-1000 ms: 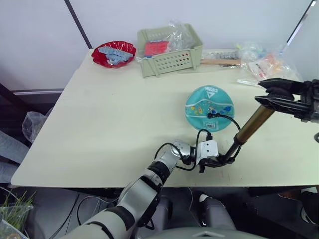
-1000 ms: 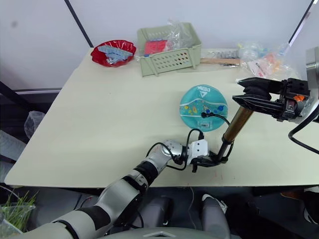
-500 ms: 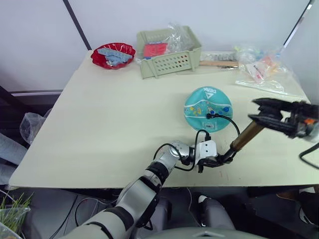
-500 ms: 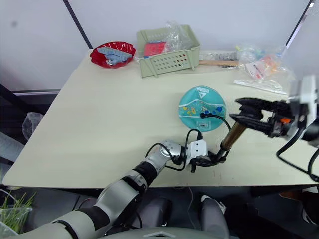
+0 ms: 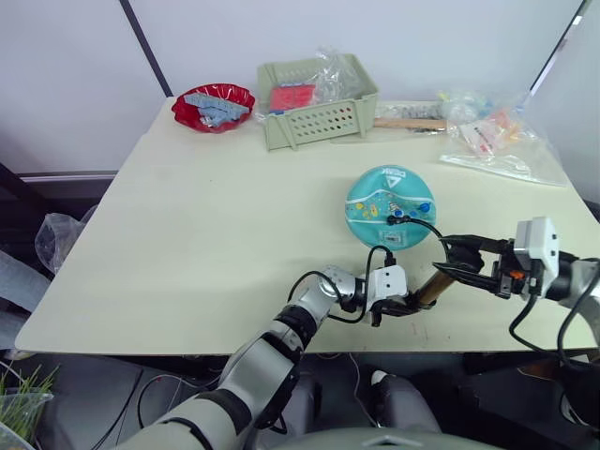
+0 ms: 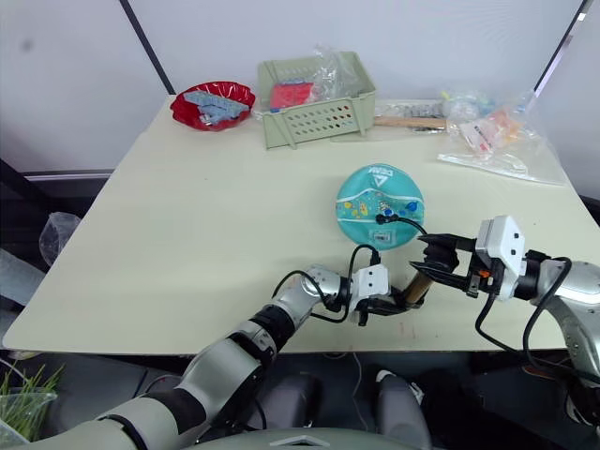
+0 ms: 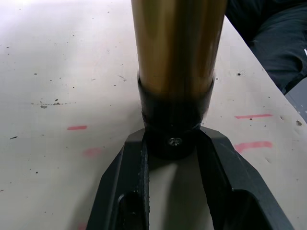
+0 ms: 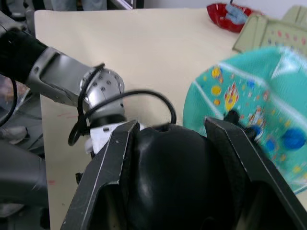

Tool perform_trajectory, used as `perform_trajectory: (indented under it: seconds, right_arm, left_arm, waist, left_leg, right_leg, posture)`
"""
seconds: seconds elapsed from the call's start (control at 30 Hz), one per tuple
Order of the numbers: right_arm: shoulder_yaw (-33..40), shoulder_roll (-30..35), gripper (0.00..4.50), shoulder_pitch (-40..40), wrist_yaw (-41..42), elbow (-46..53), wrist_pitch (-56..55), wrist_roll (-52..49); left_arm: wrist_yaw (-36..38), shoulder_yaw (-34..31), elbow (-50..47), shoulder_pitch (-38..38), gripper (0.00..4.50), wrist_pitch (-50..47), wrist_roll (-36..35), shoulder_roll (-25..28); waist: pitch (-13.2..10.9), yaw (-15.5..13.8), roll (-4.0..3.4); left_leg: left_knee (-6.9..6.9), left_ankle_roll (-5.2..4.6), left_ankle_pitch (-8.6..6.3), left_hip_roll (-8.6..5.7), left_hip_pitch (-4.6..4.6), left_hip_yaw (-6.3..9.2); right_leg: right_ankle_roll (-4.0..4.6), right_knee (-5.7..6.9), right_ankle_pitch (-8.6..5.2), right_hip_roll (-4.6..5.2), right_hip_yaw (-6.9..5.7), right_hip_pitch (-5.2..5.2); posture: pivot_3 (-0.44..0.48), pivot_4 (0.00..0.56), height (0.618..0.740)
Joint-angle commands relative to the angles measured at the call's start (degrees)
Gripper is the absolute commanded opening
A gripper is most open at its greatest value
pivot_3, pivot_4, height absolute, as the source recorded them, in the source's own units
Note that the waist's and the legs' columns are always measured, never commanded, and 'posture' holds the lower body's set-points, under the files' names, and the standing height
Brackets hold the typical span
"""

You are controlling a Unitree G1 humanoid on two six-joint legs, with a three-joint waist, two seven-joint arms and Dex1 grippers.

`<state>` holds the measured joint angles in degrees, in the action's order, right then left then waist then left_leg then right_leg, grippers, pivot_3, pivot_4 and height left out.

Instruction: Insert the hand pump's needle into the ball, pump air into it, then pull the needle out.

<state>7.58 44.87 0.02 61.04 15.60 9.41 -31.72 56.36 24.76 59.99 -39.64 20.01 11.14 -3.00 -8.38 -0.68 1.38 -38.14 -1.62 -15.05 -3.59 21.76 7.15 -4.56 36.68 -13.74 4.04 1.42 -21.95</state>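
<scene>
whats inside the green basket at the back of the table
The green basket holds a red packet and a crumpled clear plastic bag. Its perforated front wall and the bag cover whatever lies lower down, so the rest cannot be seen.

We count one ball (image 5: 389, 205), one hand pump (image 5: 430, 288), one red bowl (image 5: 214, 105), one green basket (image 5: 320, 112) and two grippers.
</scene>
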Motion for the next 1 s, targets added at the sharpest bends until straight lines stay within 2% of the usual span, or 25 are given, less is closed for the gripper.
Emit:
perform_trajectory:
  seconds: [0.03, 0.2, 0.33, 0.47, 0.63, 0.87, 1.0]
  right_arm:
    - [-1.53, 0.28, 1.63, 1.88, 1.52, -3.04, 0.68, 2.29]
    - [1.17, 0.59, 1.63, 0.03, 1.45, -1.45, 1.60, -0.90]
    - [7.42, 3.28, 1.63, -4.39, 0.29, 3.31, 7.76, -9.39]
    - [15.01, 8.95, 1.63, -9.63, -0.48, 5.10, 15.72, -17.62]
    - [21.54, 13.31, 1.63, -13.29, -1.95, 5.70, 24.04, -26.53]
    - [24.70, 17.45, 1.63, -18.65, -2.50, 4.25, 30.56, -31.29]
    - [23.06, 17.00, 1.63, -17.51, -1.81, 4.70, 31.14, -29.63]
  left_arm:
    - [0.59, 1.32, 2.43, 1.57, 0.98, -2.21, 2.34, 1.71]
    - [0.55, 1.31, 2.53, 1.54, 0.98, -2.15, 2.37, 1.80]
    - [0.48, 1.08, 2.84, 1.42, 0.98, -2.11, 2.29, 2.11]
    - [0.43, 1.12, 3.04, 1.46, 0.98, -1.98, 2.34, 2.05]
    - [0.29, 1.25, 3.08, 1.68, 0.98, -1.76, 2.38, 1.90]
    - [0.03, 1.30, 3.08, 1.86, 0.98, -1.67, 2.41, 1.65]
    - [-0.15, 1.28, 3.29, 1.72, 0.98, -1.65, 2.41, 1.54]
  waist:
    - [-0.01, -0.01, 0.03]
    - [-0.02, -0.02, 0.02]
    - [-0.23, -0.05, -0.25]
    - [-0.47, -0.08, -0.61]
    - [-0.48, -0.15, -0.61]
    - [-0.51, -0.16, -0.66]
    - [-0.51, -0.14, -0.65]
  left_leg:
    - [0.00, 0.00, 0.00, 0.00, 0.00, 0.01]
    - [0.00, 0.00, 0.00, 0.00, 0.01, 0.02]
    - [-0.02, 0.00, 0.00, -0.04, 0.08, 0.00]
    - [-0.02, -0.01, 0.00, -0.10, 0.28, -0.02]
    - [-0.10, -0.01, 0.01, -0.12, 0.85, 0.03]
    - [-0.09, -0.02, 0.01, -0.14, 0.90, 0.03]
    - [-0.10, -0.02, 0.01, -0.14, 0.92, -0.01]
  right_leg:
    - [0.00, 0.00, 0.00, 0.00, -0.01, 0.00]
    - [0.00, 0.00, 0.00, 0.00, -0.02, 0.00]
    - [0.00, -0.01, 0.01, 0.05, 0.01, -0.04]
    - [0.21, 0.00, 0.14, 0.10, 0.04, -0.26]
    - [0.25, 0.02, 0.18, 0.10, 0.00, -0.77]
    - [0.24, 0.01, 0.17, 0.16, -0.02, -0.81]
    - [0.24, 0.01, 0.17, 0.18, -0.01, -0.81]
  posture:
    - [0.000, 0.150, 0.740]
    - [0.000, 0.150, 0.740]
    - [0.000, 0.150, 0.740]
    - [0.000, 0.150, 0.740]
    - [0.000, 0.150, 0.740]
    - [0.000, 0.150, 0.740]
    - [0.000, 0.150, 0.740]
